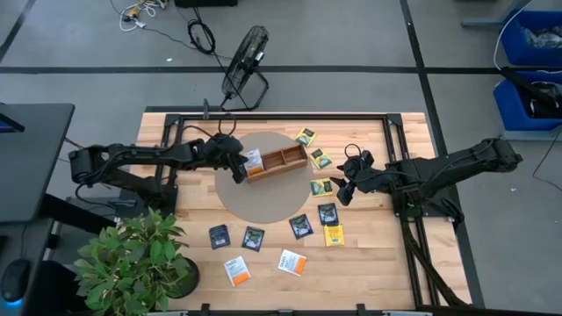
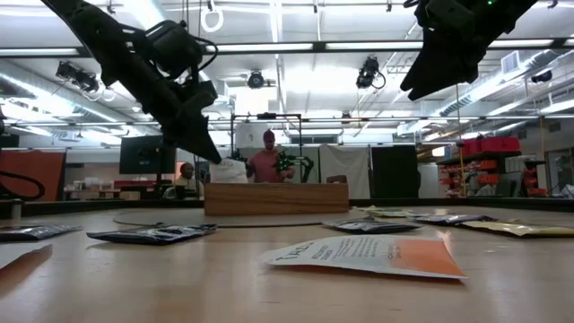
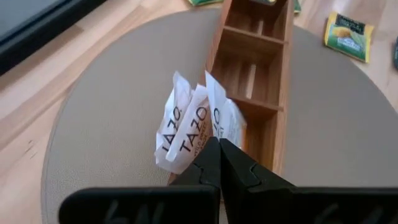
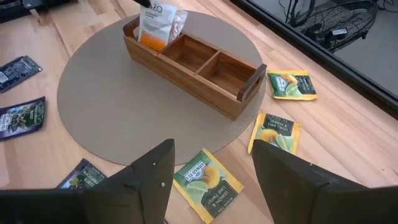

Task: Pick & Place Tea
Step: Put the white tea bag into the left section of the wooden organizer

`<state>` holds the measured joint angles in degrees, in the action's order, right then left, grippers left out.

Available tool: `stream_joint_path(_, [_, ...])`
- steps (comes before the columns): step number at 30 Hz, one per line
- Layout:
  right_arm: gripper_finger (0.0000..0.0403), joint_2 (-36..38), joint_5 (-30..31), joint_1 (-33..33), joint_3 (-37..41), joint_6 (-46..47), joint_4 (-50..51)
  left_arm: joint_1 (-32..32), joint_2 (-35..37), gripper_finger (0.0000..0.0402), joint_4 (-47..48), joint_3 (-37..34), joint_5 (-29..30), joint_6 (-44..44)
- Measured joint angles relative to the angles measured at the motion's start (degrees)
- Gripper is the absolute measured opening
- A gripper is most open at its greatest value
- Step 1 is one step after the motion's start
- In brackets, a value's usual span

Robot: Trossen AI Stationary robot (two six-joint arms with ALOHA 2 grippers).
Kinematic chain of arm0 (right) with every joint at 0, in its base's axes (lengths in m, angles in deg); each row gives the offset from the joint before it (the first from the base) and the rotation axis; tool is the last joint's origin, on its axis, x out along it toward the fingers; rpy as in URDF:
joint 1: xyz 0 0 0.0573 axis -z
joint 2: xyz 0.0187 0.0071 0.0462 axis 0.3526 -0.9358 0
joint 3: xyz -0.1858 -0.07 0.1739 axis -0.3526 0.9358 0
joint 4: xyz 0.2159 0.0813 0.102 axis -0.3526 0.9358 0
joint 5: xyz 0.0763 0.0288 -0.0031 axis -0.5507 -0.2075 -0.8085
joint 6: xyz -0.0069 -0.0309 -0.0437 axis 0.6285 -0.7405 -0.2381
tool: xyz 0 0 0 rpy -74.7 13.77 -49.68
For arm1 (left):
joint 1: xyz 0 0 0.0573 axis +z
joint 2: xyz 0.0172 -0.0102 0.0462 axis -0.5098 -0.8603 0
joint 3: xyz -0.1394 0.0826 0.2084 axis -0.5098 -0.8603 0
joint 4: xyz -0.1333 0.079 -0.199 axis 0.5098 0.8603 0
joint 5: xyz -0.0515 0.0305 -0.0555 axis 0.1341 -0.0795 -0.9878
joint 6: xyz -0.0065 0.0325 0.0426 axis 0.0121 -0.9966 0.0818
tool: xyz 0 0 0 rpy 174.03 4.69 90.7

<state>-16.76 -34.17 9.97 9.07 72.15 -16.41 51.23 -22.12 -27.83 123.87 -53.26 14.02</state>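
1. Near: white-and-orange square tea packets (image 1: 291,262) lie loose on the wooden surface (image 1: 369,263), unpicked.
2. The right gripper (image 4: 211,177) hovers open above a green-yellow packet (image 4: 205,182); a flat grab may slip.
3. Far: the left gripper (image 3: 219,163), fingers closed, sits beside white packets (image 3: 189,121) leaning from the long wooden tray (image 3: 255,68); they could topple out.

Tea packets (image 1: 301,226) scattered; some trayed

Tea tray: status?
Left gripper shut, over white tea packets in wooden tray end compartment. Right gripper open above green packet. Nothing blocking.
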Motion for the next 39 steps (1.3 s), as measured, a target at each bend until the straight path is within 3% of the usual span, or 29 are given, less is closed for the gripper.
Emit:
stream_joint_path(15, [0.0224, 0.0, 0.1, 0.0, 0.0, -0.12, 0.01, -0.2, -2.68, 0.0016, -0.81, 0.02, 0.11, 0.7])
stream_joint_path(20, [0.0224, 0.0, 0.11, 0.0, 0.0, -0.13, 0.03, -0.17, -2.68, 0.006, -0.81, 0.02, 0.42, 1.86])
stream_joint_path(31, [0.0224, 0.0, 0.06, 0.0, 0.0, -0.14, -0.01, -0.13, -2.2, 0.0202, -0.9, 0.69, 0.52, 3.88])
stream_joint_path(39, [0.0224, 0.0, -0.88, -0.04, 0.0, -0.13, -0.08, -3.62, -1.74, 0.0221, -0.89, 6.64, -0.48, 3.19])
